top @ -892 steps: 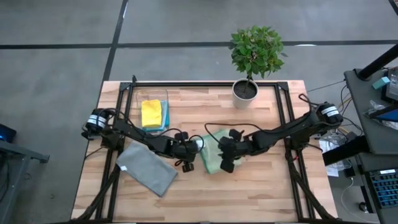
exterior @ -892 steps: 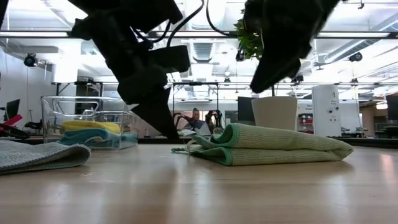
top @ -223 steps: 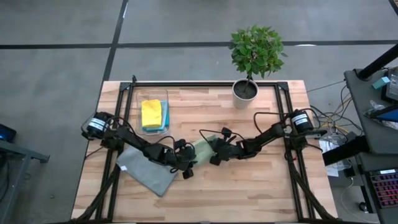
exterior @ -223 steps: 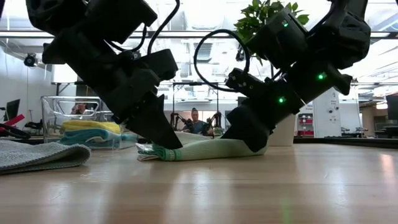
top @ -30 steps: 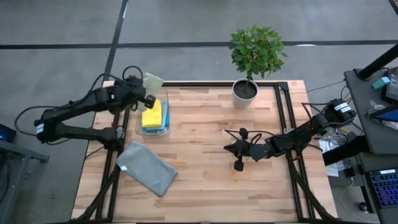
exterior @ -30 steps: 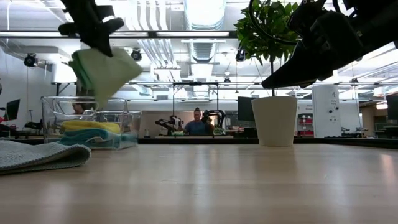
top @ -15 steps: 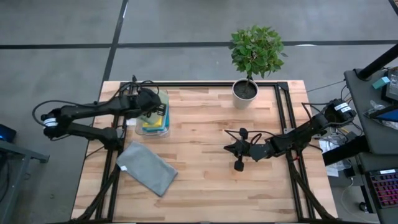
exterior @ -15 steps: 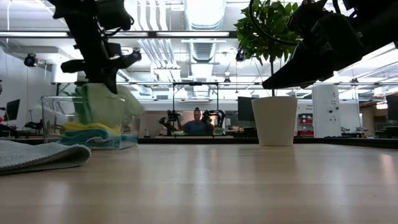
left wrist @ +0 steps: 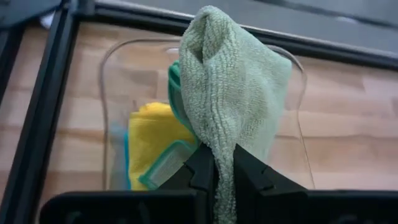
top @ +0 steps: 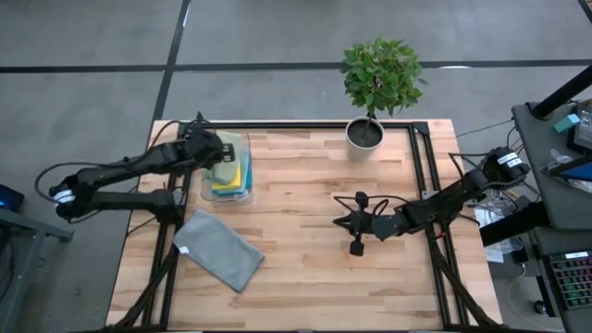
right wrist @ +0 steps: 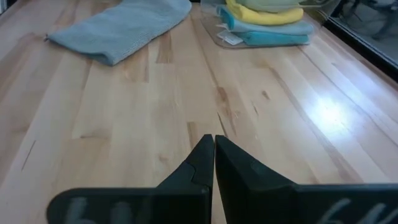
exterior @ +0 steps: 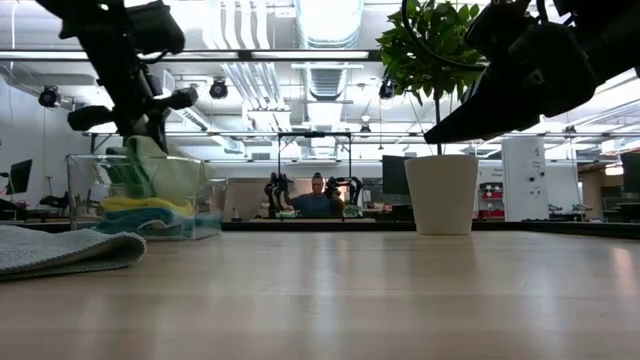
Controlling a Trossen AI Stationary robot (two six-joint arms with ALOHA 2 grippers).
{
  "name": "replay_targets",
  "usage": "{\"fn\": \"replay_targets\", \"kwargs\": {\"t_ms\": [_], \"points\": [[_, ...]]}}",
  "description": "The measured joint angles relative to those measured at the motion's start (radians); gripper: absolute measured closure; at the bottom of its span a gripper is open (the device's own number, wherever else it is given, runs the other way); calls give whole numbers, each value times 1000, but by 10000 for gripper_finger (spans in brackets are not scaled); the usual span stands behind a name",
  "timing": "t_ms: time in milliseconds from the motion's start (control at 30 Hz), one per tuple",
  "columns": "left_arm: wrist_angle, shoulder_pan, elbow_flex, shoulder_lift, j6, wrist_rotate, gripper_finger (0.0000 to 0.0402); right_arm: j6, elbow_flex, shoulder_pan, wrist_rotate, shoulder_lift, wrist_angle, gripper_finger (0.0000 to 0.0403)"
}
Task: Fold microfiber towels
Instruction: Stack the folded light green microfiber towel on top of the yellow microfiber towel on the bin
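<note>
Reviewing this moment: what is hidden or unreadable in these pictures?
- High view: the left pincer and arm cover part of the green towel over the clear bin.
- Left wrist view: the green towel hides part of the yellow towel and the teal towel under it.
- Low view: the grey towel is cut off by the frame edge.

No readable text, label, brand, number or sign appeared in any view; towel tags too small to read.

Towels, mid-sort
Soft olive green microfiber towel (left wrist: 233, 93) hangs bunched over the folded yellow towel (left wrist: 149, 134) stacked on teal; grey towel (top: 220, 248) lies flat on the wood.
</note>
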Motion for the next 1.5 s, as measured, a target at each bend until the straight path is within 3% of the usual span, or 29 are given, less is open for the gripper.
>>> {"fn": "replay_targets", "kwargs": {"t_ms": [300,667,1267,1500], "points": [[154,16,-23,19,-61,52,389,12,0,26,-4,0,-3,394],[130,21,-58,130,-52,71,371,13,0,28,-3,0,-3,394],[96,23,-51,125,303,4,348,13,0,28,-3,0,-3,394],[95,23,-51,125,333,-4,284,13,0,28,-3,0,-3,394]]}}
